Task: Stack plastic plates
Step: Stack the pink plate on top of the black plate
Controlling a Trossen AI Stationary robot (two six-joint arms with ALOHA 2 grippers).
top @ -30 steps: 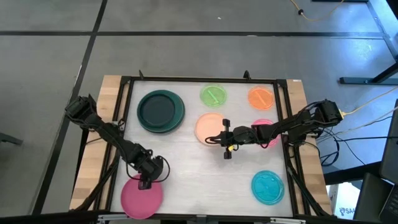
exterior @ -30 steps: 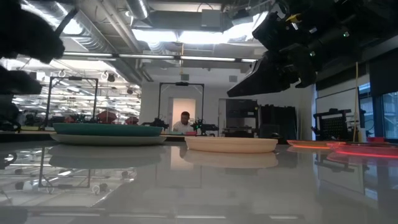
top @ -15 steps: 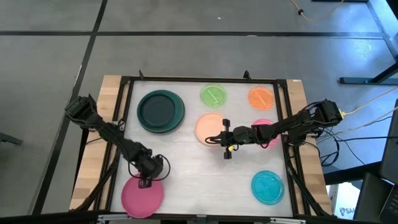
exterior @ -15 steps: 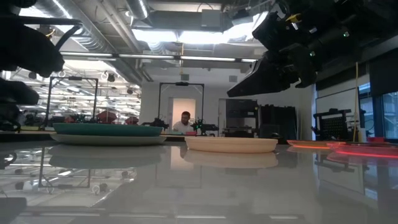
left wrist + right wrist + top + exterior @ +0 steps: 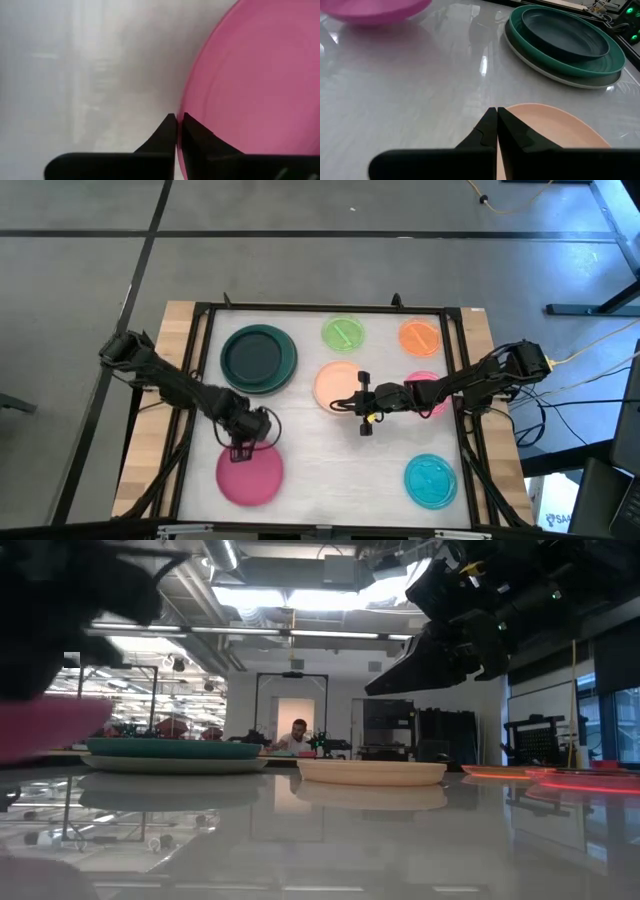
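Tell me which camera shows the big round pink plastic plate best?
The high view: the big round pink plastic plate shows whole, by the left gripper. The left wrist view crops it, the low view catches a blurred edge, and the right wrist view shows part of it far off.

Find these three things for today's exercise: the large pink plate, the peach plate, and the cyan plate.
Pink plate (image 5: pixel 250 475), high view, centre of the plate.
Peach plate (image 5: pixel 335 385), high view, bare middle of the plate, clear of the arm.
Cyan plate (image 5: pixel 431 481), high view, centre of the plate.
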